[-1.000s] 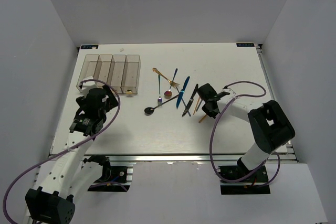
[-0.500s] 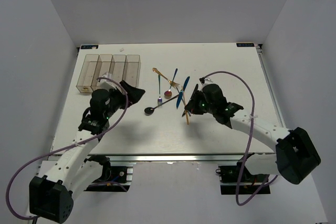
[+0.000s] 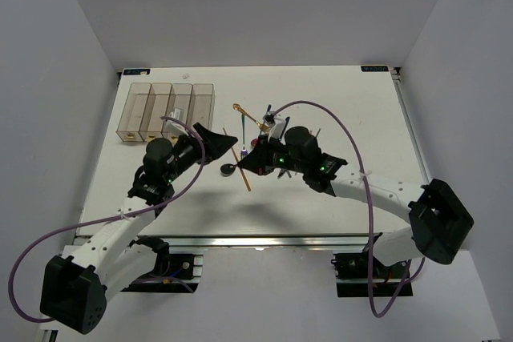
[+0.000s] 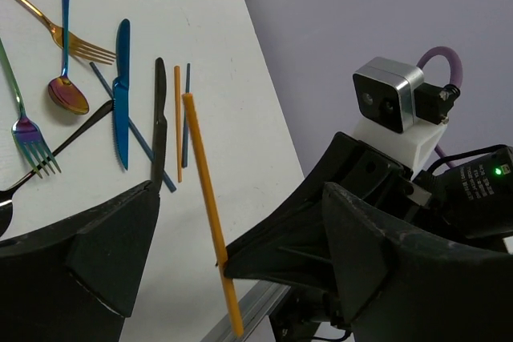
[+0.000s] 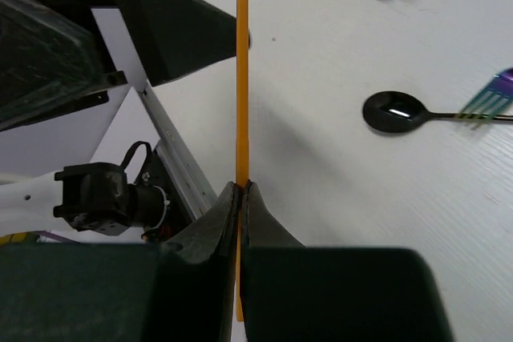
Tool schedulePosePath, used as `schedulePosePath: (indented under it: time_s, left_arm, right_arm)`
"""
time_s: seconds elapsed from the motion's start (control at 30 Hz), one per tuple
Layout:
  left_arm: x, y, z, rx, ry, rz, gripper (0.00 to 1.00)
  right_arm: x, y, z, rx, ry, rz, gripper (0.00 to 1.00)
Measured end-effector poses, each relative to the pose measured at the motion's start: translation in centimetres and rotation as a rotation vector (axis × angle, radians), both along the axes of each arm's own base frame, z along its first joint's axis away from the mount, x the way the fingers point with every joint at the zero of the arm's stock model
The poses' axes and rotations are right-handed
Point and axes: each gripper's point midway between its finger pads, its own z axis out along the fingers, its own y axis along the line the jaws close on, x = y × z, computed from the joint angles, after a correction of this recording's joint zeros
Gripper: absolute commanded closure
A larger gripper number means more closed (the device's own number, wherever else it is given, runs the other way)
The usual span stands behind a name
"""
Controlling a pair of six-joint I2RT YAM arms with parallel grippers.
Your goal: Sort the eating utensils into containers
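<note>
- Right gripper [image 5: 239,188] status?
- Pinching orange chopstick [image 3: 245,170]; now nearer the containers [image 3: 136,114] than before, lower right of them.
- Left gripper [image 3: 223,150]?
- Spread wide; now farther right of containers, facing chopstick.

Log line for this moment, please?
right pincer: shut on slim orange chopstick | left pincer: open, empty, near chopstick | other utensils: on white table

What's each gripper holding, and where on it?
Right gripper pinches the orange chopstick nearer its middle than its end, with a good length sticking out on both sides. Left gripper is open, holding nothing.
</note>
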Motion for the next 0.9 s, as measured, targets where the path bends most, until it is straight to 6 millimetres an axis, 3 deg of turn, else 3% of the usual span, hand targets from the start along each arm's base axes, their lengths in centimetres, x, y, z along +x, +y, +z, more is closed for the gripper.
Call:
schedulePosePath:
  time_s: [0.1,0.23,0.27,0.33,0.43,0.47,0.5,0.57,0.63,0.8,0.9]
  left_arm:
    - [0.0,0.0,-0.1,0.003,0.001,-0.003,0.17]
    - [-0.1,0.0,-0.7,0.023,0.016,-0.006,0.50]
    - [-0.1,0.0,-0.8,0.026,0.017,-0.006,0.65]
    - [0.0,0.0,-1.1,0.036,0.022,-0.003,0.74]
    - [0.3,0.1,-2.0,0.061,0.041,0.001,0.98]
    - [0.5,0.1,-2.2,0.073,0.051,0.004,1.00]
    - [0.7,0.0,-2.4,0.087,0.063,0.005,1.00]
    - [1.3,0.1,-2.6,0.133,0.083,0.016,1.00]
    - [2.9,1.0,-2.4,0.232,0.106,0.079,1.00]
    - [10.6,6.2,1.5,0.557,0.061,0.400,1.00]
    - [15.0,9.5,2.2,0.762,0.050,0.540,1.00]
  right_arm:
    - [-0.6,1.3,0.1,0.007,0.001,0.028,1.00]
    - [-1.0,2.3,0.3,0.012,-0.001,0.051,1.00]
    - [-1.0,2.5,0.4,0.015,-0.003,0.053,1.00]
    - [-1.1,2.7,0.5,0.019,-0.007,0.057,1.00]
    - [-1.0,2.7,0.5,0.016,-0.007,0.052,1.00]
    - [-0.9,2.7,0.4,0.013,-0.007,0.047,1.00]
    - [-0.9,2.6,0.3,0.007,-0.005,0.043,0.94]
    - [-0.4,2.3,0.0,-0.008,-0.003,0.010,0.42]
    - [0.5,1.5,-0.4,-0.045,-0.002,-0.056,0.14]
    - [3.7,-3.4,-0.8,-0.144,0.000,-0.297,0.13]
    - [5.0,-6.7,-0.3,-0.162,-0.019,-0.409,0.13]
